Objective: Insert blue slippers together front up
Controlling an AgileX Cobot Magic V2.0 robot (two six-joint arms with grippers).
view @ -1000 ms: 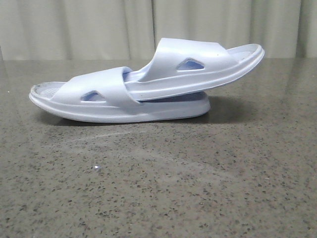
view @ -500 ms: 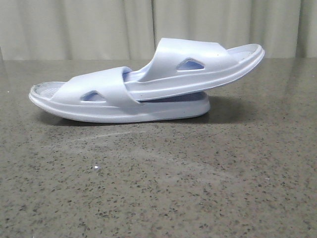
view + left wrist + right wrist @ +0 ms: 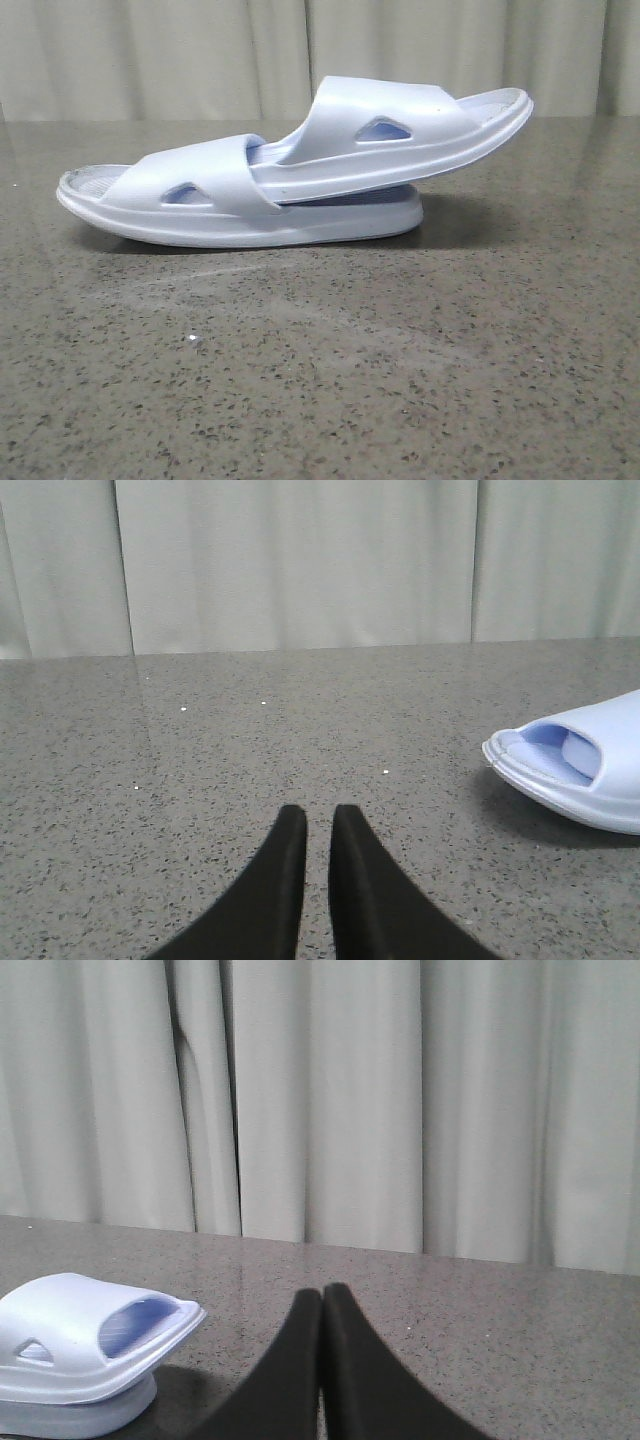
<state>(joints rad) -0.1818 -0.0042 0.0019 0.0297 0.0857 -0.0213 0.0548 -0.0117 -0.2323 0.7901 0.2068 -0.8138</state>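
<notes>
The blue slippers lie nested in the middle of the table in the front view. The lower slipper (image 3: 190,190) rests flat. The upper slipper (image 3: 400,140) is pushed under the lower one's strap and tilts up to the right. No gripper shows in the front view. In the left wrist view, my left gripper (image 3: 318,815) is all but shut, only a thin slit of table between its fingers, nothing held, and the lower slipper's end (image 3: 590,770) lies off to one side. My right gripper (image 3: 322,1292) is shut and empty, away from the upper slipper (image 3: 70,1340).
A speckled grey stone table (image 3: 320,380) carries the pair. Pale curtains (image 3: 200,50) hang behind its far edge. A small white speck (image 3: 194,341) lies on the table in front of the slippers.
</notes>
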